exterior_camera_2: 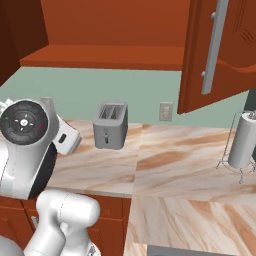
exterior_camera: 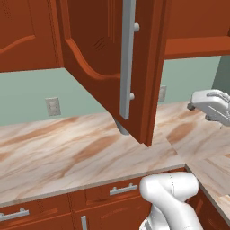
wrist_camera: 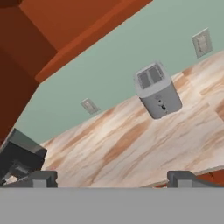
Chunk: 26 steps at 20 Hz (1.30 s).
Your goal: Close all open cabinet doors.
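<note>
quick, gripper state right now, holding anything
gripper: open, fingers spread wide, nothing between them; it faces the counter and toaster.

My arm rises from the base with its white elbow joint bulging low in the left base view, then bends up so my hand sits raised at the right edge there. My gripper point(wrist_camera: 112, 178) has its two dark fingertips point(wrist_camera: 40, 178) spread wide apart, with nothing between them.
</note>
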{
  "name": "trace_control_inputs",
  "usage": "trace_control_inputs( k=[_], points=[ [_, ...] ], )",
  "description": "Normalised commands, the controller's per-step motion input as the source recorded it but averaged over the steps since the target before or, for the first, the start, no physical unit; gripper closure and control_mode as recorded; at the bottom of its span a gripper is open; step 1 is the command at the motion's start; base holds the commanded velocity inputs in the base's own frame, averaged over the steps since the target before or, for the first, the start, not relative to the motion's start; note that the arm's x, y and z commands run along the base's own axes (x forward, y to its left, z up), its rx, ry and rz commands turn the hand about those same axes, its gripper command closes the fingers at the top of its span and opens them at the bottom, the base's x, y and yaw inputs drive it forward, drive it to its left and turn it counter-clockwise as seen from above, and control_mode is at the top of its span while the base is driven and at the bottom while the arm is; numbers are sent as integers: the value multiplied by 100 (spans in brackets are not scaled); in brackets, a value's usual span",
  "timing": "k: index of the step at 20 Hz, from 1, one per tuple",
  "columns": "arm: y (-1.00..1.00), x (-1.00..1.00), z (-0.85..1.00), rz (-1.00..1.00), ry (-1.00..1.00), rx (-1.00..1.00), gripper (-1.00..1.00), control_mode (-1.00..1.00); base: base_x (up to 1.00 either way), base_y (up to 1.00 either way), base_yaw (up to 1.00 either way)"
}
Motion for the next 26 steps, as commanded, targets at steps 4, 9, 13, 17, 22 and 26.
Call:
trace_control_inputs(
  k=[4, 9, 13, 17, 22, 26],
  points=[
    [17, -40, 24, 0, 6, 15, -100, -100, 0, 0, 0],
    [19, -36, 28, -1, 8, 13, -100, -100, 0, 0, 0],
    [27, -38, 21, 0, 9, 11, -100, -100, 0, 0, 0],
    [21, -41, 11, 0, 7, 12, -100, -100, 0, 0, 0],
    [18, -44, 2, 1, 1, 15, -100, -100, 0, 0, 0],
    [25, -42, 0, 0, 0, 20, -100, -100, 0, 0, 0]
  ],
)
